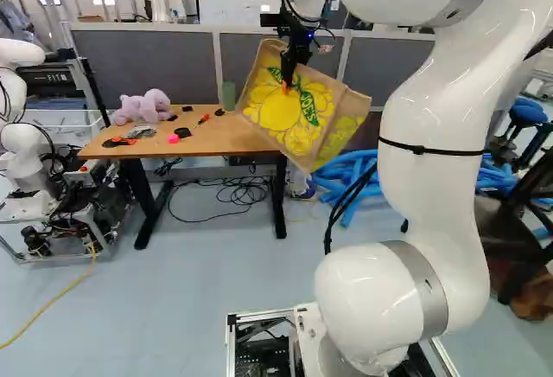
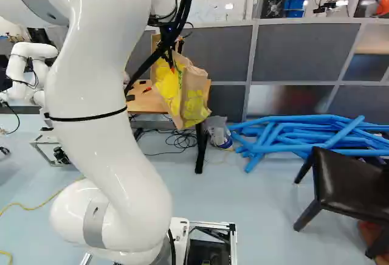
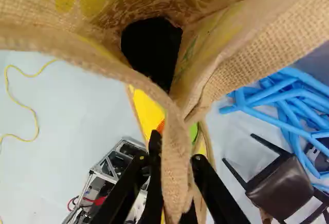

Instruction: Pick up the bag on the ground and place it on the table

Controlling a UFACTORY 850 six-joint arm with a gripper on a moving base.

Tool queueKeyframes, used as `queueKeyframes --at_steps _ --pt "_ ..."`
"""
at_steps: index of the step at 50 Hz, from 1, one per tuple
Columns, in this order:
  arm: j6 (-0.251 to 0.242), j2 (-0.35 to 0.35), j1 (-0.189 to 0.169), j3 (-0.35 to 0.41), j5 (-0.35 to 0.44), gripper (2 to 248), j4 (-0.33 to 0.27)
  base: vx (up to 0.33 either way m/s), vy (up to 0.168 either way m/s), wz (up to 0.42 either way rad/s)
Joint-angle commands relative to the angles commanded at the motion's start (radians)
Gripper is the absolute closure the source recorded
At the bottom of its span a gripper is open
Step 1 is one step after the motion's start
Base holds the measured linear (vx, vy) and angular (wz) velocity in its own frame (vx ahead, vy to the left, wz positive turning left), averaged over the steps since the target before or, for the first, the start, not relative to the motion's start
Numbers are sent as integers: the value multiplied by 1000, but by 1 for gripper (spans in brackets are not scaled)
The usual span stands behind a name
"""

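In the left base view my gripper [image 1: 292,79] is up beside the table [image 1: 194,145], pinching the burlap bag [image 1: 298,113] with its yellow and green print. The bag hangs tilted in the air, off the floor, overlapping the tabletop's right end in that view. Seen from the wrist, a fold of the bag [image 3: 176,178] runs between the two fingers of the gripper [image 3: 175,167], which are shut on it. The bag's mouth gapes open ahead of the fingers, with a dark interior.
On the table lie a pink plush toy [image 1: 145,106], a red-handled tool [image 1: 203,119] and several small items. Blue tubes [image 2: 292,136] and a dark chair [image 2: 349,183] stand right. Grey partitions [image 1: 147,61] rise behind. Another robot [image 1: 26,152] stands left.
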Motion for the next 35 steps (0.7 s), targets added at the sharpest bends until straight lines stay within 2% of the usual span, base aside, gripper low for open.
queueKeyframes --at_steps 15,35 --pt "0 0 0 0 0 227 0 122 113 198" --pt "0 0 0 0 0 227 0 7 1 5"
